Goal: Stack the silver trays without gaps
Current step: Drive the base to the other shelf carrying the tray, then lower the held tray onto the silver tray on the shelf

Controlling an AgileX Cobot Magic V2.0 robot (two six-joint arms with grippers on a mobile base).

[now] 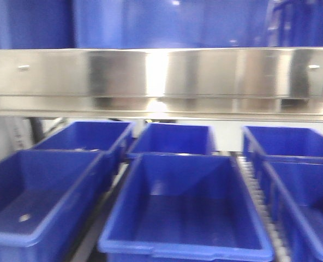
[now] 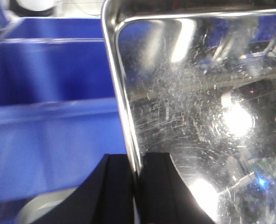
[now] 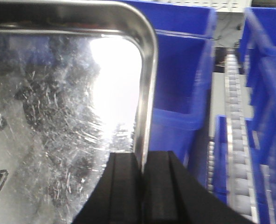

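A scratched, shiny silver tray fills the right of the left wrist view. My left gripper is shut on its left rim, one black finger on each side. In the right wrist view the same kind of silver tray fills the left. There my right gripper is shut on the right rim, near a rounded corner. The tray hangs above blue bins. In the front view neither the silver trays nor the grippers show.
Several deep blue bins stand in rows below a broad steel shelf beam with screws. More blue bins sit on the shelf above. A roller track runs between bins on the right.
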